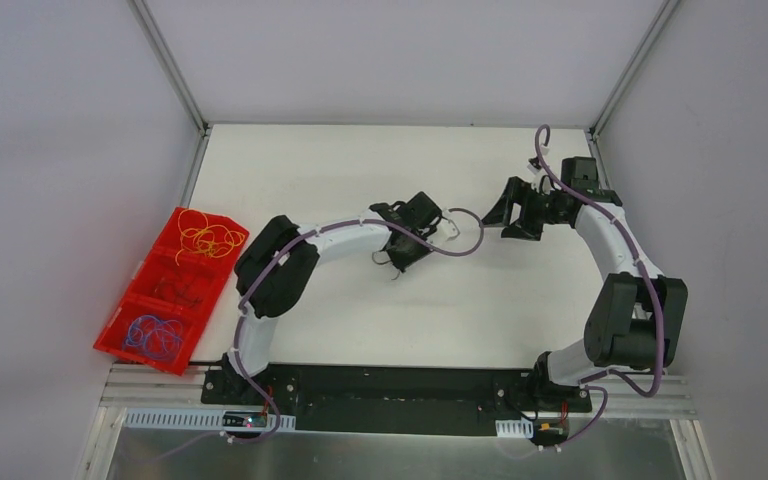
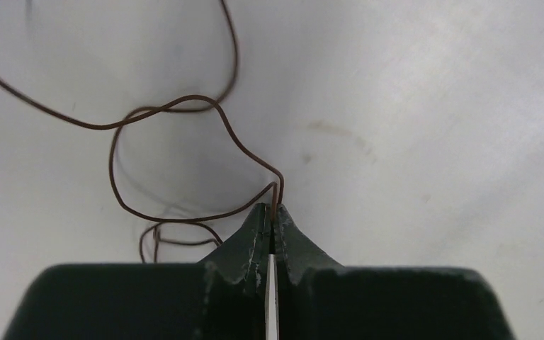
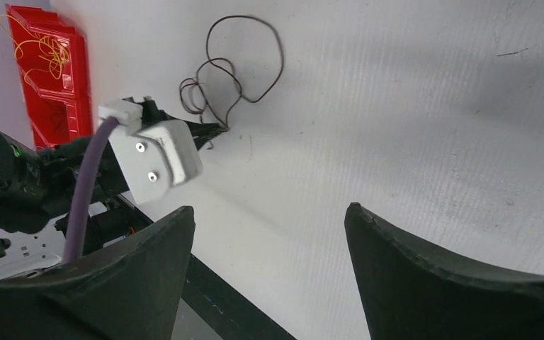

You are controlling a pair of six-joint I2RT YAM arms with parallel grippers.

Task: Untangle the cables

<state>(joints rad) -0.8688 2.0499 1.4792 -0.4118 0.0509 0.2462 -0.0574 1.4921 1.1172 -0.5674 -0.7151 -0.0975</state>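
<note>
A thin dark brown-black cable (image 2: 117,127) lies in loose loops on the white table. My left gripper (image 2: 275,209) is shut on one strand of it, pinched at the fingertips, low over the table. In the right wrist view the same cable (image 3: 282,60) loops away from the left gripper's tips (image 3: 216,129). In the top view the left gripper (image 1: 393,266) sits mid-table and thin strands of the cable show beside it. My right gripper (image 1: 508,216) is open and empty, to the right of the left one; its fingers (image 3: 163,244) stand wide apart.
A red compartment tray (image 1: 130,300) stands at the table's left edge. It holds a yellow cable (image 1: 208,238), a dark cable (image 1: 182,288) and a blue cable (image 1: 153,335) in separate compartments. The tray also shows in the right wrist view (image 3: 57,92). A black base rail (image 1: 390,385) runs along the near edge.
</note>
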